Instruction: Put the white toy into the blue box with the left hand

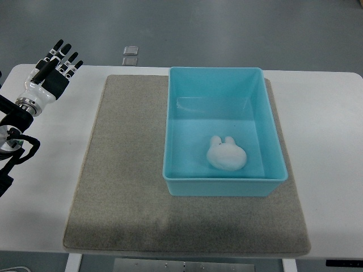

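Black fingers [59,54] of the left hand [52,71] are spread and hold nothing, well left of the light blue plastic box [272,141]. The soft white rabbit-shaped toy [226,154] lies inside that box, near its front wall. The placing looks done; next is only resting the arm.

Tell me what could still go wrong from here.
Little, since the toy already lies inside the box.
1. The left hand, open at the table's far left corner, might catch the mat edge if it sweeps inward.
2. Such a sweep could nudge the box.
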{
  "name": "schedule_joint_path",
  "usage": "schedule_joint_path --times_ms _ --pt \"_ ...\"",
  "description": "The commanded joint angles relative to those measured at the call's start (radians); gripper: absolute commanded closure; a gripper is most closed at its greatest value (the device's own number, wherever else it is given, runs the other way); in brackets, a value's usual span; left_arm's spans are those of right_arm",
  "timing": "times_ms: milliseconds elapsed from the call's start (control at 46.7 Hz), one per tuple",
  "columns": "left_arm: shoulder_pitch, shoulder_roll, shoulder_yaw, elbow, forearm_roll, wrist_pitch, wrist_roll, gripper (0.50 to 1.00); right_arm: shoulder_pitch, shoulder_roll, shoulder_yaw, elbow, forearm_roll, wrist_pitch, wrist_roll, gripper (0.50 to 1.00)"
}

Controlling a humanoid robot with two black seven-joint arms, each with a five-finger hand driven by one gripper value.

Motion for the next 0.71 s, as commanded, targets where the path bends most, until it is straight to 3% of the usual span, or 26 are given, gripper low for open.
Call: schedule_joint_path --times_ms 0,686 --pt "0.002 0.000 0.000 0.000 -0.001 0.003 0.002 0.506 0.000 0.000 0.000 0.000 0.001 0.000 0.001 0.564" --pt "0.001 -0.003 -0.001 0.000 0.000 0.010 0.000 0.506 0.000 0.000 0.001 0.014 -0.004 0.009 0.000 0.564"
